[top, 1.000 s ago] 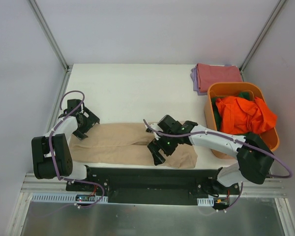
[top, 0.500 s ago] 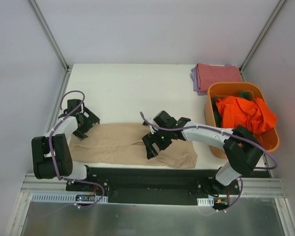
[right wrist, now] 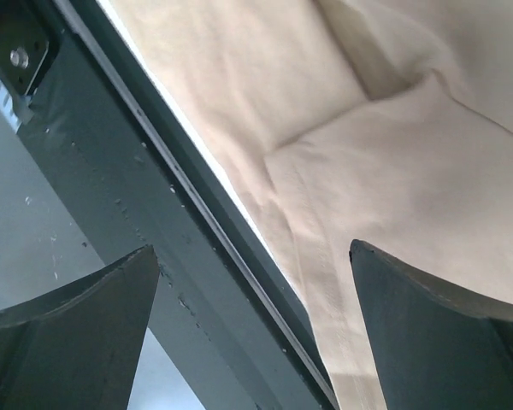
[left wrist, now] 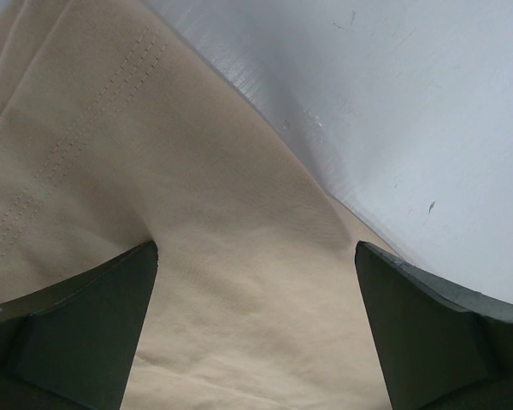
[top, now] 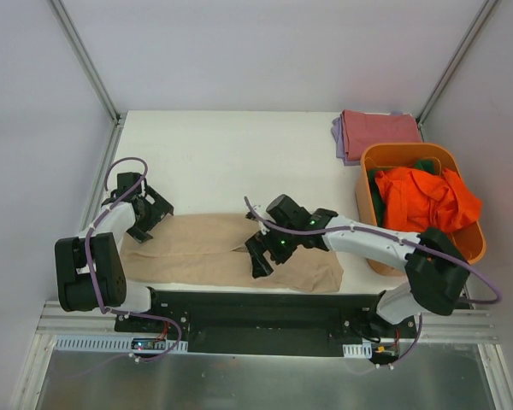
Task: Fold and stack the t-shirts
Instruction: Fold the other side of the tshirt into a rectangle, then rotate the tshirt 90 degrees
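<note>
Left gripper (top: pixel 152 219): jaws spread wide, nothing held, poised over the left end of the beige cloth trousers. The trousers lie on the white tabletop (top: pixel 231 154), running from beneath this gripper to under the right gripper (top: pixel 259 256). Right gripper: jaws equally wide, empty, above the trousers' near edge. Further right of it: rigid orange plastic tub (top: pixel 408 150) holding a bright orange t-shirt (top: pixel 423 201) and a dark green t-shirt (top: pixel 425 164). Beyond it: folded dusty red t-shirt (top: pixel 380 130) on a lavender t-shirt (top: pixel 337 135).
</note>
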Tool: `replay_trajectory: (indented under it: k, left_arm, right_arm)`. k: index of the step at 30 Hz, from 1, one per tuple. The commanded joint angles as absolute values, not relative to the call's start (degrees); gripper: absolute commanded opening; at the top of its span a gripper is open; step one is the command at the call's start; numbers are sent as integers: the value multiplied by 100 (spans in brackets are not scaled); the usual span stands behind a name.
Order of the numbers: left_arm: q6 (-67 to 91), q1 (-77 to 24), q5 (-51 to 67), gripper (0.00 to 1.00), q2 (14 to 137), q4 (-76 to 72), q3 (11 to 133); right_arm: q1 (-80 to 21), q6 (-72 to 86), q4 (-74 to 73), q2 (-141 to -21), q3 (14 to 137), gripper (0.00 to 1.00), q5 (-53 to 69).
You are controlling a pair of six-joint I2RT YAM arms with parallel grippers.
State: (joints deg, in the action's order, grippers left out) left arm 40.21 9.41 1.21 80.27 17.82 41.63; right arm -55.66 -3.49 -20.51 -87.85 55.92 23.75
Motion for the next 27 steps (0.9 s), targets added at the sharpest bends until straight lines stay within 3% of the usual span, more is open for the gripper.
replay_trajectory:
  k: [1,9,16,22,24,27]
  left_arm:
    - [3920,949,105,99,7884,1758,4087]
    - [3964,940,290,99,8051,1714,4148]
    - [3981,932,509,99,8095,1626,4131]
    - [4043,870,729,99,8033,1547,3999]
    - [4069,739,861,99,7981,1547,3955]
    - [4070,353,844,99,7875,1538,3876]
  right_arm:
    - [-5047,648,-2022,-8043,5090,96,1784]
    - [-3947,1854,-1530,-7918,3946,96,1610]
    - [-2648,1381,-1511,-9401,4902,96,1626]
    - [-1767,845,-2476,-11554,7825,96,2189]
    - [-1697,468,-3440,-12441,9493,96,1830]
    - [-1600,44,-5092,-14214,12533,96,2301]
